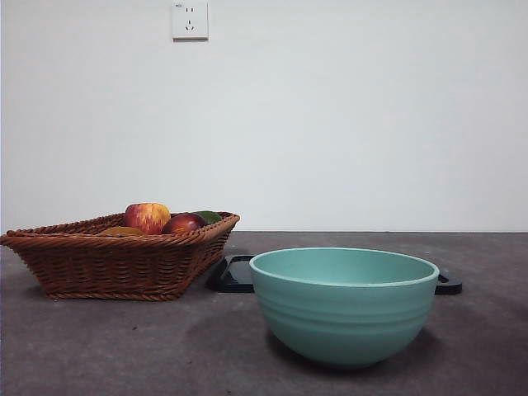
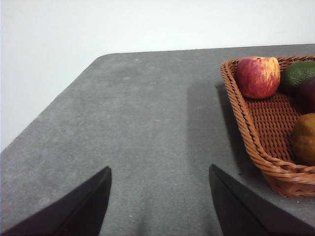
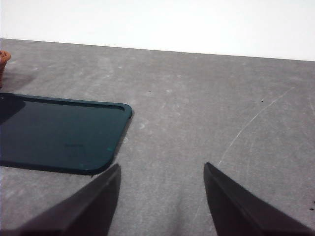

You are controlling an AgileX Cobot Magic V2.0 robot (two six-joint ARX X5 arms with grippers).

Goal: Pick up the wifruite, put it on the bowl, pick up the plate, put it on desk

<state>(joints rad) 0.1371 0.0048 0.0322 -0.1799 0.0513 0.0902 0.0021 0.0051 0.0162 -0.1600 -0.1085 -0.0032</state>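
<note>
The teal-green bowl [image 1: 344, 309] stands empty at the front of the desk [image 1: 115, 346]. Behind it lies the plate [image 1: 234, 275], a flat, dark, rounded rectangle, also seen in the right wrist view [image 3: 59, 132]. Fruit lies in a brown wicker basket [image 1: 115, 262]: a red-yellow apple [image 2: 258, 76], a green fruit [image 2: 298, 73], a dark red one [image 1: 183, 223] and a brownish one [image 2: 305, 138]. Which of them is the wifruite I cannot tell. My left gripper [image 2: 160, 167] hangs open over bare desk beside the basket. My right gripper [image 3: 162, 164] is open over the desk next to the plate's corner. Neither arm shows in the front view.
A white wall with a socket [image 1: 190, 20] closes the back of the desk. The desk's far corner [image 2: 106, 56] shows in the left wrist view. Faint pale scratches [image 3: 251, 125] mark the desk's surface near the right gripper.
</note>
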